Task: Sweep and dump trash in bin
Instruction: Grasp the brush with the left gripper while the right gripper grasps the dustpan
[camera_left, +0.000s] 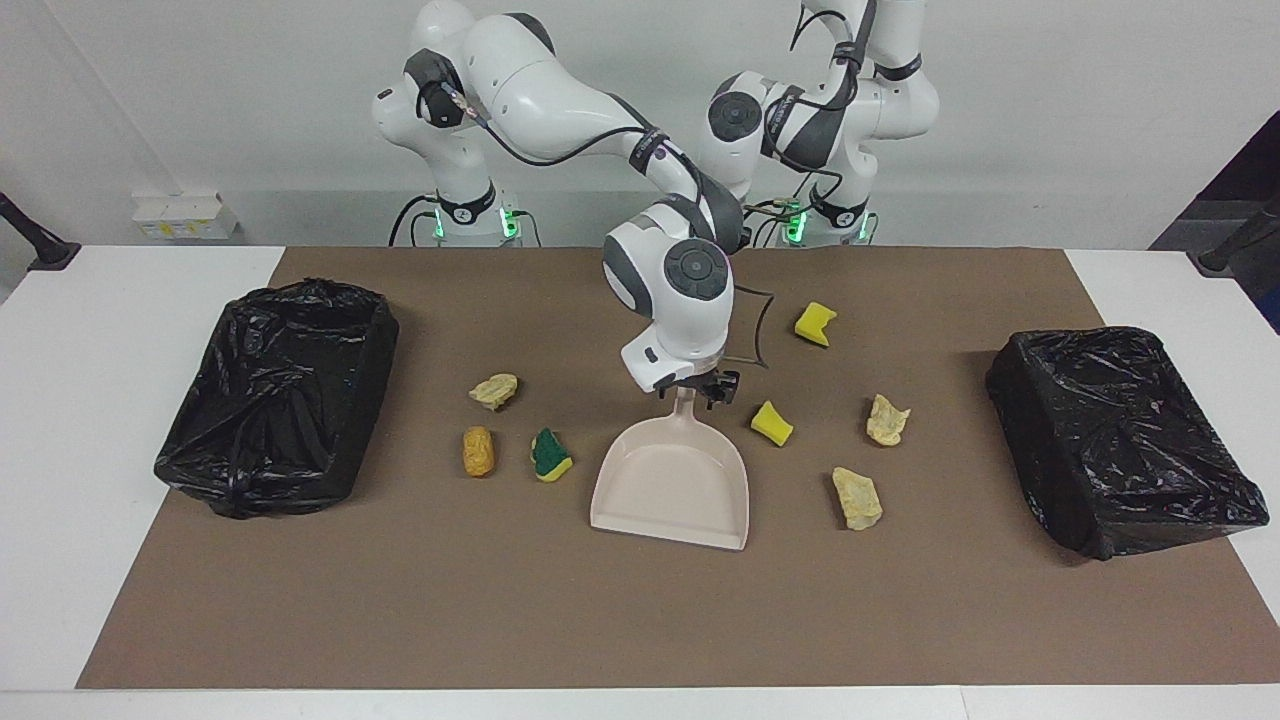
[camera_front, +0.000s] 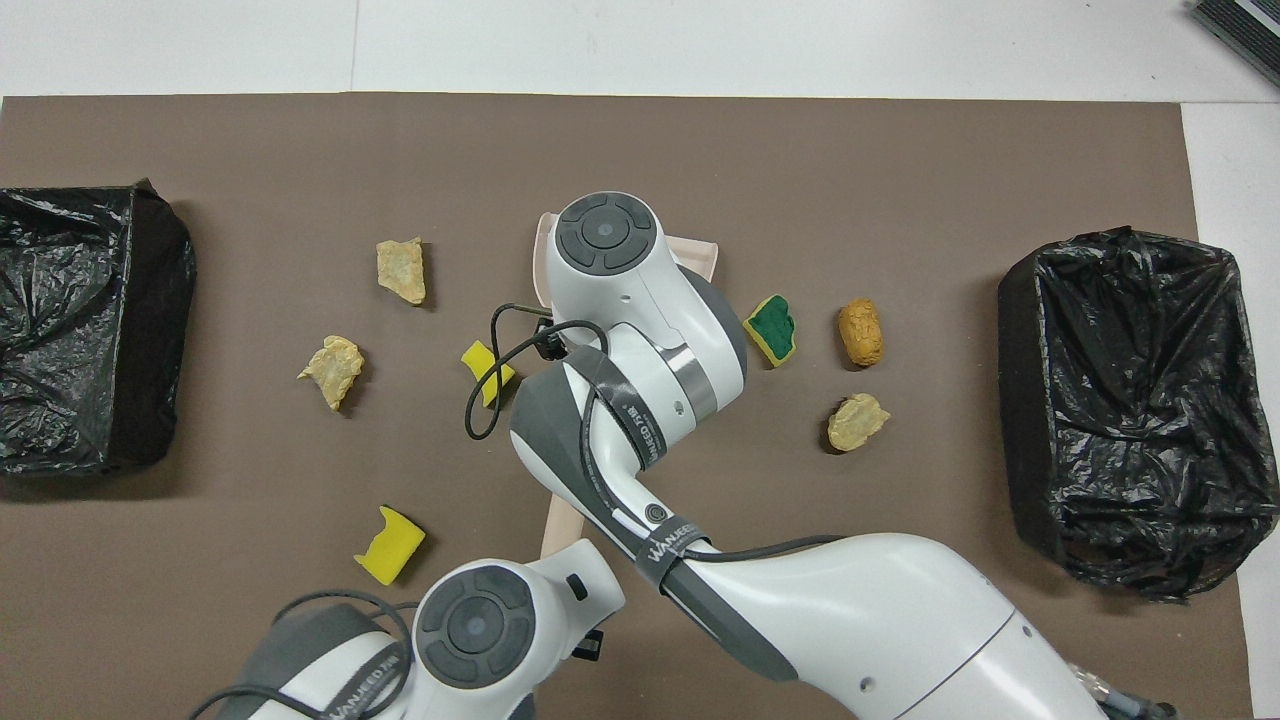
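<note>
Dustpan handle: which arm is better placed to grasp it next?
Right. The right gripper is above the pan end of the handle of the dustpan, which points toward the robots. The left gripper is moving by the robots' edge of the table, nearer the handle's far end.

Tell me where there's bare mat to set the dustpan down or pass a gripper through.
Bare mat runs along the edge farthest from the robots, past the dustpan mouth, between the two black bins. The middle is crowded: three trash pieces sit toward the right arm's end, four toward the left arm's. The right gripper is above the dustpan handle.
</note>
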